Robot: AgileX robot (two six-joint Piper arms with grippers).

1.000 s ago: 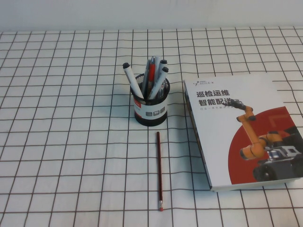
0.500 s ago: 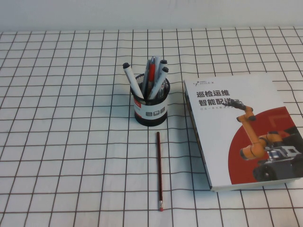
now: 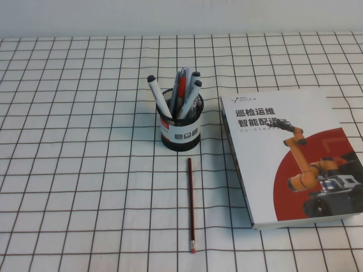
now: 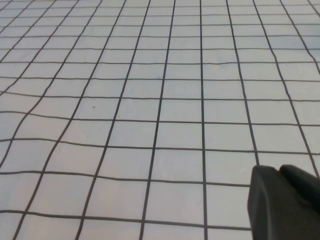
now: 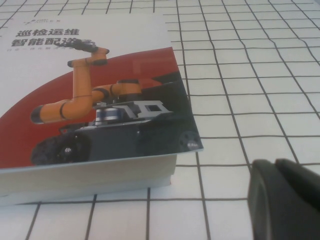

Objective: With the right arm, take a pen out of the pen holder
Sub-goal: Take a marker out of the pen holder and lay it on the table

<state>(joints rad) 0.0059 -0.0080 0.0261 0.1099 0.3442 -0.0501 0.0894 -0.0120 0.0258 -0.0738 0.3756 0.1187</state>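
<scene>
Only wristward, low: left pincer (image 4: 283,200), right pincer (image 5: 281,196)

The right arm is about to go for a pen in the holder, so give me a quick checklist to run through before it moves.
1. Pen holder upright, pens standing above its rim: ok.
2. Right gripper open for a grasp: not ok, shut.
3. Right gripper near the holder: not ok, low over the cloth by the book's near corner.
4. Left gripper out of the way, over bare cloth: ok.
5. Pencil lying apart from the holder: ok.
</scene>
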